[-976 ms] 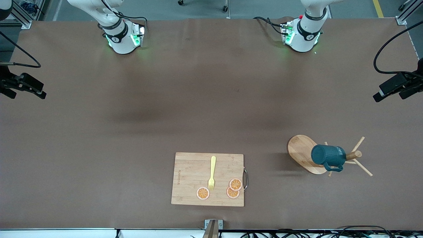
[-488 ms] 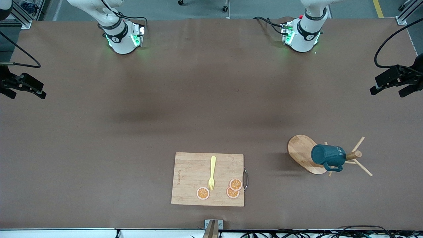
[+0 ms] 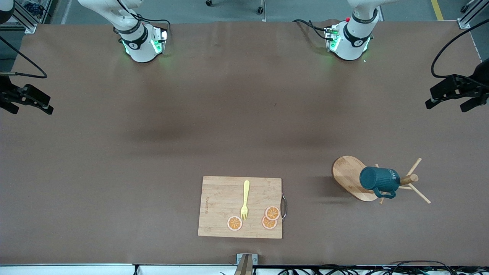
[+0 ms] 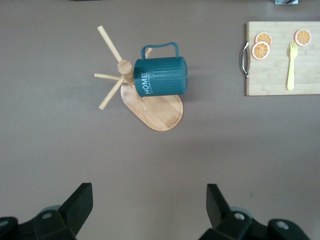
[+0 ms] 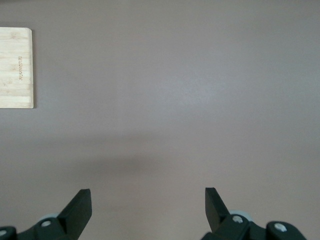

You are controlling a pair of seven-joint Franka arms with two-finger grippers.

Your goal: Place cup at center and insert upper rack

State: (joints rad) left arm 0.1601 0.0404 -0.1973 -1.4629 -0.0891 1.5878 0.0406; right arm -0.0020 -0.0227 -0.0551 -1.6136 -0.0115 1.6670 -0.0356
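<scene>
The dark teal cup [image 3: 379, 179] hangs sideways on a peg of the wooden mug tree [image 3: 349, 173], at the left arm's end of the table and toward the front camera. The upper pegs [image 3: 414, 166] fan out from the post top. The left wrist view shows the cup [image 4: 162, 76] with its white lettering, and the tree's oval base [image 4: 162, 114]. My left gripper [image 3: 443, 109] is open and empty, up over the table's edge at the left arm's end; its own view shows it [image 4: 149, 200] apart from the cup. My right gripper [image 3: 34, 112] waits open and empty over the right arm's end [image 5: 148, 205].
A bamboo cutting board [image 3: 219, 194] lies near the table's front edge at mid-table, with a yellow fork [image 3: 245, 199] and three orange slices [image 3: 234, 223] on it. It also shows in the left wrist view [image 4: 270, 75], and its corner in the right wrist view [image 5: 16, 67].
My left gripper has shifted a little inward over the table from the edge at the left arm's end. The right gripper, cup and mug tree have not moved.
</scene>
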